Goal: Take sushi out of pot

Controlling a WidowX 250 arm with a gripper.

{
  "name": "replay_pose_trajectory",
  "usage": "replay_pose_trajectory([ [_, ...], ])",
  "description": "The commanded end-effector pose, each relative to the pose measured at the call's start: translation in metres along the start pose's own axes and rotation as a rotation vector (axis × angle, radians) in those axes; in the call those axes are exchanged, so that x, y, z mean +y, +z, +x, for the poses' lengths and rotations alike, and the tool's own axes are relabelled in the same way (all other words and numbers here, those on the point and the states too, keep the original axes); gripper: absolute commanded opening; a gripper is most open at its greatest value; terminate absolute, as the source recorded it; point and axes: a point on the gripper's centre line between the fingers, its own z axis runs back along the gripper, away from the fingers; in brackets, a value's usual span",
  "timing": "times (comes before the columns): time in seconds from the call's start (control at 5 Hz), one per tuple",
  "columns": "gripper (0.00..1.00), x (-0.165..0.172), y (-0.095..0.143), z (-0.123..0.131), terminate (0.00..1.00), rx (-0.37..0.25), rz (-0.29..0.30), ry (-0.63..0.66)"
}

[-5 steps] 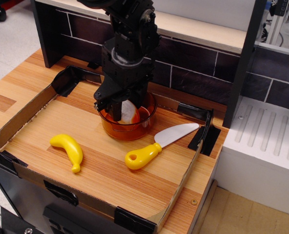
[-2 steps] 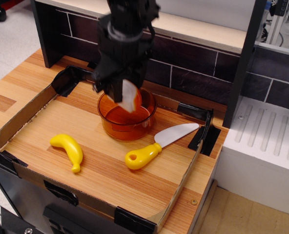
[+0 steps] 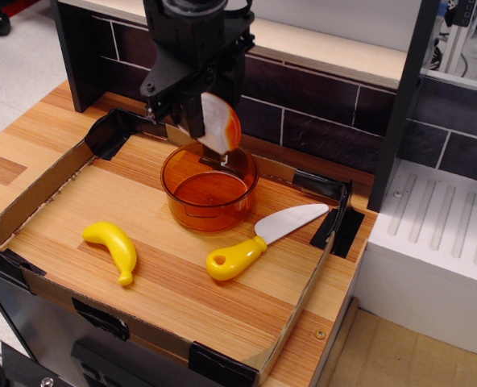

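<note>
so the gripper (image 3: 197,122) is clamped on the sushi (image 3: 219,123), which sticks out toward the right side of the picture with the orange striped face showing. it hangs in the air above the back rim of the pot (image 3: 209,189), clear of it.

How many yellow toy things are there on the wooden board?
2. The banana lies at the board's left front. The knife, with a yellow handle, lies right of the pot. Nothing seems hidden.

a single camera looks down from in front and above onto the wooden tray (image 3: 174,298), fairly near, facing the tiled back wall (image 3: 319,105).
</note>
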Motion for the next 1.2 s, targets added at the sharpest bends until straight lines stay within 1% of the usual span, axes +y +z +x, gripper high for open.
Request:
replay_pose_trajectory([
  [0.0, 0.00, 0.042, 0.001, -0.025, 0.00, 0.065, 0.089, -0.342],
  [0.2, 0.00, 0.058, -0.011, -0.036, 0.00, 0.079, 0.165, -0.547],
  [0.4, 0.00, 0.068, -0.017, -0.046, 0.00, 0.092, 0.171, -0.709],
  [0.6, 0.00, 0.075, -0.025, -0.054, 0.00, 0.114, 0.189, -0.776],
  [0.8, 0.00, 0.076, -0.030, -0.062, 0.00, 0.092, 0.156, -0.833],
  [1.0, 0.00, 0.073, -0.034, -0.070, 0.00, 0.089, 0.139, -0.847],
])
